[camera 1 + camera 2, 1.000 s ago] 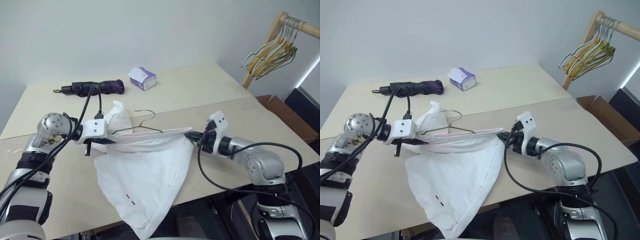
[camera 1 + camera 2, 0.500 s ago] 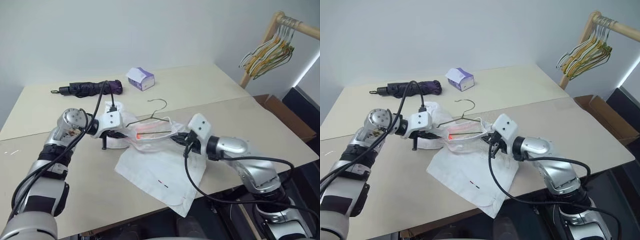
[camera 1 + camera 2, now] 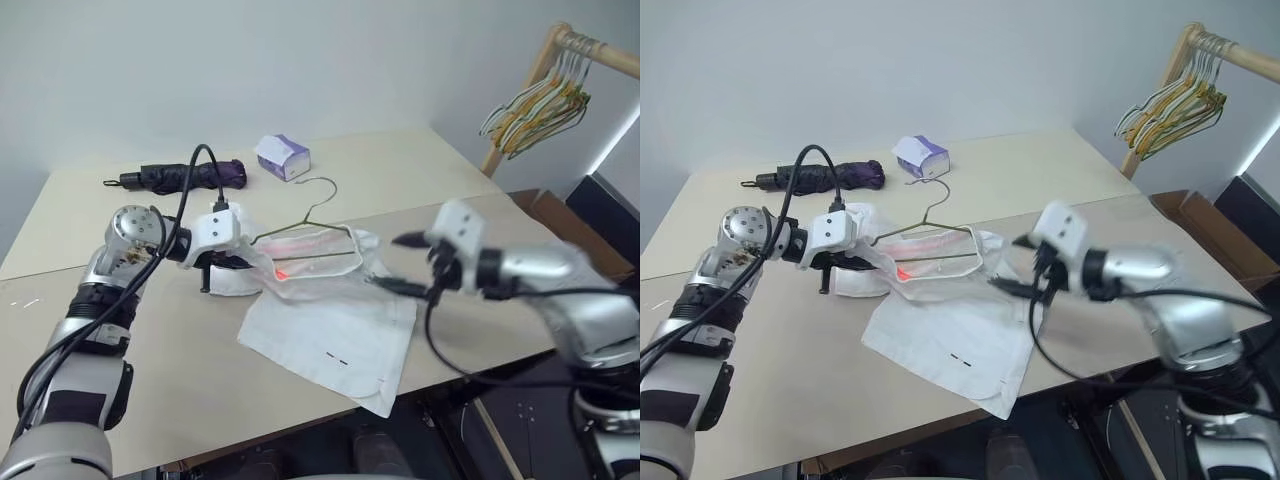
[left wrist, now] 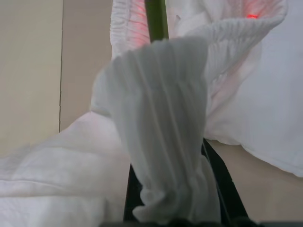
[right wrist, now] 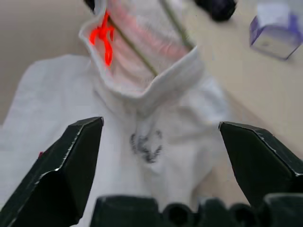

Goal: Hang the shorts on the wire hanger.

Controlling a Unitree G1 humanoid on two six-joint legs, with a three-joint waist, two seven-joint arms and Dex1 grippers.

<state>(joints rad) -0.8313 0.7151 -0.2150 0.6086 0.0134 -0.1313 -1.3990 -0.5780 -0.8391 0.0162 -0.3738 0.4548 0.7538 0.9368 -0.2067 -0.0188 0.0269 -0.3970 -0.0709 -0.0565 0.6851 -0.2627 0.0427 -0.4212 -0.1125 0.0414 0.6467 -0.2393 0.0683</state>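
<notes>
White fabric: large thin white shorts (image 3: 335,325) with a gathered elastic waistband and faint pink lining are lying partly on the pale beige worktop (image 3: 400,180), their legs spreading flat toward the near edge, between the two end effectors.
Waistband: it is standing open and raised, one end bunched in the left end effector (image 3: 222,262), the other end hanging loose just in front of the right end effector (image 3: 398,264).
Hanger: a thin grey-olive wire hanger (image 3: 310,225) is sitting with its lower bar inside the open waistband, its curved hook rising above the fabric, just beyond the left end effector.
Left end effector: its black fingers are pressed together, pinching a fold of the waistband; the left wrist view is showing the pleated cloth (image 4: 165,123) squeezed between them, with the hanger's wire (image 4: 156,19) running past.
Right end effector: its two black fingers (image 5: 61,175) are spread wide and holding nothing, hovering above the worktop and pointing at the free end of the waistband without touching it.
Red drawstring: a small bright red drawstring tied in a bow is showing on the pink lining inside the waistband.
Marks: two tiny dark marks are sitting near the hem, below the right end effector.
Beyond the left end effector: a folded dark purple umbrella (image 3: 180,176) and a small white-and-purple tissue box (image 3: 284,156) are lying well apart from the shorts.
Far beyond the right end effector: bunched pale yellow and green hangers (image 3: 540,105) are hanging from a wooden rail (image 3: 585,40).
</notes>
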